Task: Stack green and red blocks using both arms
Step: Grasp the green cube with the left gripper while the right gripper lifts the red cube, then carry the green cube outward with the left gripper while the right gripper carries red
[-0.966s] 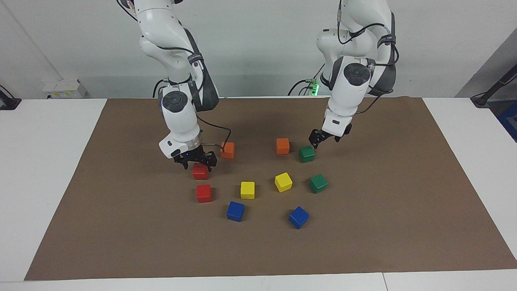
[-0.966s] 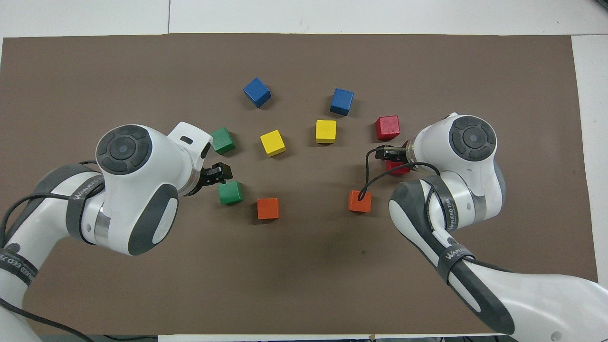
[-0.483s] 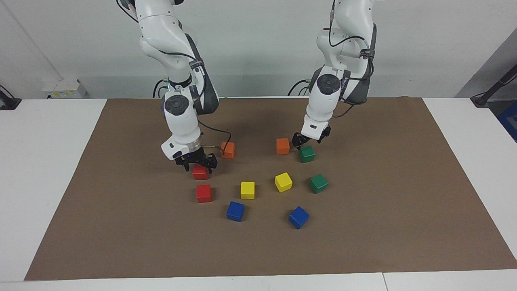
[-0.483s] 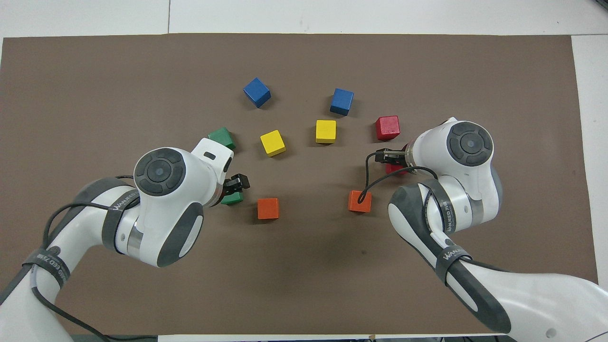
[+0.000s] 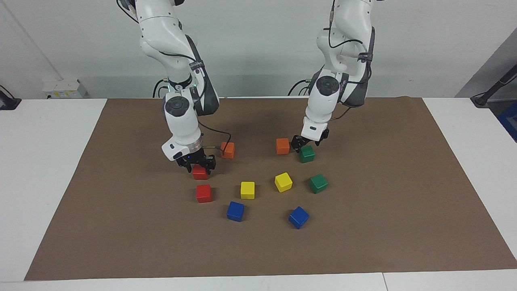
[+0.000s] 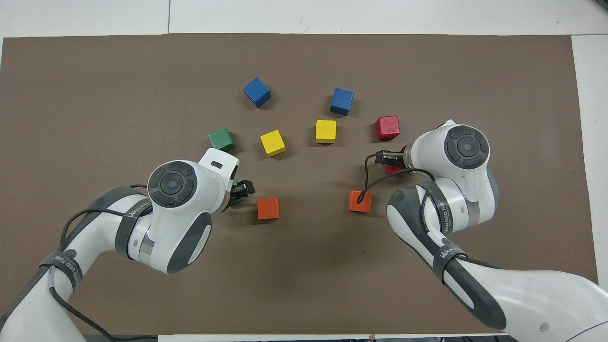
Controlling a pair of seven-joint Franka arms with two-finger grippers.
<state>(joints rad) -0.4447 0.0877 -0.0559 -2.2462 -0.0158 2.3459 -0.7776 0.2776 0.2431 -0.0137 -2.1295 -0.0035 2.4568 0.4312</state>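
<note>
Right claw [image 5: 196, 165] down around a red block [image 5: 200, 173], grip state unclear, left claw [image 5: 307, 141] spread over a green block [image 5: 307, 154], brown-covered worktop [image 5: 121, 226]

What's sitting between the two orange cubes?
Nothing: in both views only bare brown mat lies between the two orange cubes. The overhead view shows the gap plainly.

From above, the left arm [image 6: 175, 190] hides most of one green block [image 6: 235, 197]; the red block [image 6: 393, 168] seems half covered.
</note>
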